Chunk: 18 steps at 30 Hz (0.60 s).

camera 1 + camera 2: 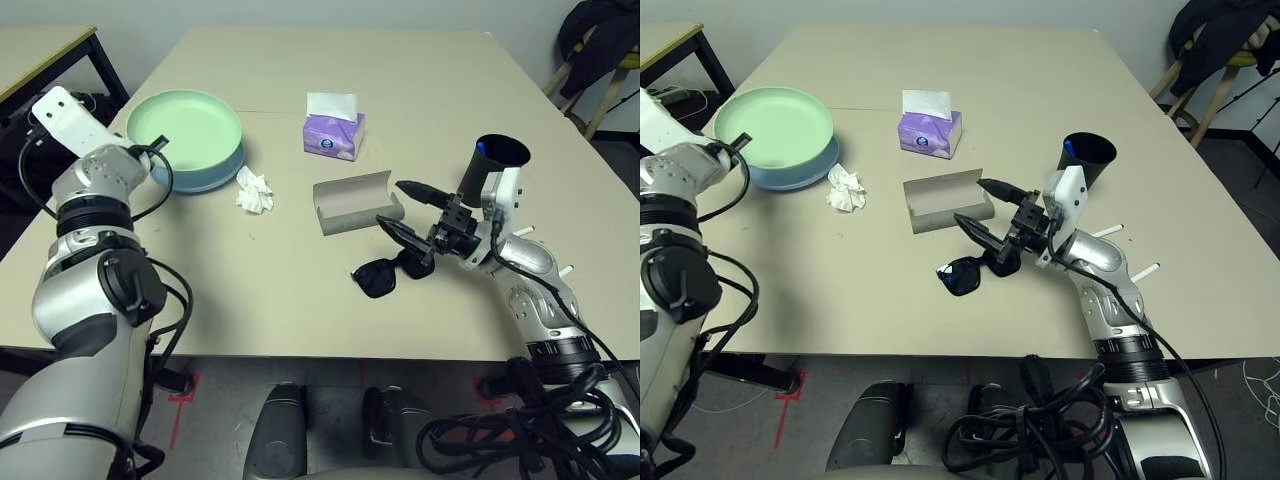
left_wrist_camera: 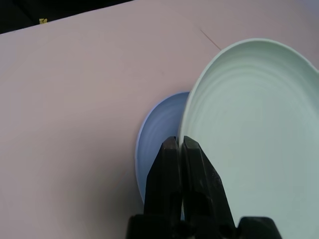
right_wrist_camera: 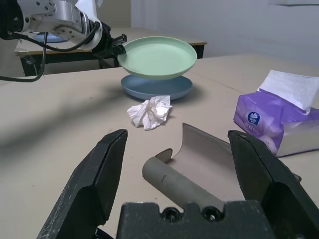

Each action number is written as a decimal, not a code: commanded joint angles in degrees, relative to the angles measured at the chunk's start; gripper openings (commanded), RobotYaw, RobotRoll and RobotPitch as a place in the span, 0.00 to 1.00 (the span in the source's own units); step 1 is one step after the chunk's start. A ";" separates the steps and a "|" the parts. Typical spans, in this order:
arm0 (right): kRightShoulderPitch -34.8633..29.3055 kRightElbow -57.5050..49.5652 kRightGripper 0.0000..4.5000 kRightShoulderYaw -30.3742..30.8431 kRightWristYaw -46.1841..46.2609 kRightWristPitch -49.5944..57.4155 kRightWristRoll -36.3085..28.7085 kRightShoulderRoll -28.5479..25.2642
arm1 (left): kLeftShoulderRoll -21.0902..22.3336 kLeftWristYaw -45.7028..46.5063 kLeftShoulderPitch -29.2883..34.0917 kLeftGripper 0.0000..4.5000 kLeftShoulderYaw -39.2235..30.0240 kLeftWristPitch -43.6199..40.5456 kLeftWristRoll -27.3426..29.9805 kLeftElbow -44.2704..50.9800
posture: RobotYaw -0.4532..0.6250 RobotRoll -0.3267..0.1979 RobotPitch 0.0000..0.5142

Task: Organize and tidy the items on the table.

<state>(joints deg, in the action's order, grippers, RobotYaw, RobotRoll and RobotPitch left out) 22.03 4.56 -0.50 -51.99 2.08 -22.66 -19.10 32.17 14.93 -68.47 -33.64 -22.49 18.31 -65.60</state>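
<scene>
Silver segmented forearms with black joint bands, a white wrist housing on each arm, looped black cables along both, left end effector (image 3: 119,40) and right end effector (image 1: 405,212) with tapered black fingers

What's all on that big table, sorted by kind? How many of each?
Plates: 2 (mint green plate, blue plate)
Tissue box: 1
Crumpled tissue: 1
Glasses case: 1
Sunglasses: 1
Black cup: 1
White sticks: 2
Total: 9

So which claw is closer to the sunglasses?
Right. The right claw hangs open just above the sunglasses; the left claw grips the green plate across the table.
</scene>
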 commanded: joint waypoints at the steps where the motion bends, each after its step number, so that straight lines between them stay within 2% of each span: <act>1: -0.51 -1.20 1.00 -0.31 1.02 0.48 -0.09 -0.24 | -0.48 1.03 -0.59 0.00 0.31 2.04 0.31 -2.26 | 0.56 0.62 0.19; 5: -0.46 -1.08 1.00 -0.34 1.48 0.10 -0.03 -0.37 | -0.56 1.32 -0.09 0.00 0.52 2.30 0.33 -2.93 | 0.56 0.62 0.19; 7: -0.47 -0.99 1.00 -0.21 1.32 -0.09 -0.03 -0.46 | -0.62 1.05 0.17 0.11 0.52 2.14 0.49 -3.11 | 0.57 0.62 0.19; 11: -0.39 -0.75 1.00 -0.05 1.00 -0.45 0.01 -0.48 | -0.56 0.40 0.72 0.40 1.16 1.34 0.29 -2.84 | 0.57 0.62 0.19; 17: -0.21 -0.26 1.00 0.22 -0.02 -1.39 0.23 -0.55 | -0.17 -4.23 2.27 0.95 3.65 -2.13 -0.44 -0.33 | 0.57 0.62 0.19; 18: -0.29 -0.17 1.00 0.25 -0.14 -1.59 0.30 -0.54 | -0.17 -5.88 2.75 0.99 4.43 -1.85 -0.72 0.93 | 0.57 0.62 0.19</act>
<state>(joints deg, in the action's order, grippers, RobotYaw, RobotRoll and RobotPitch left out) 22.00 4.56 -0.52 -51.51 1.31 -22.58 -19.31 31.82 11.21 -66.43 -30.54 -23.57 18.05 -66.67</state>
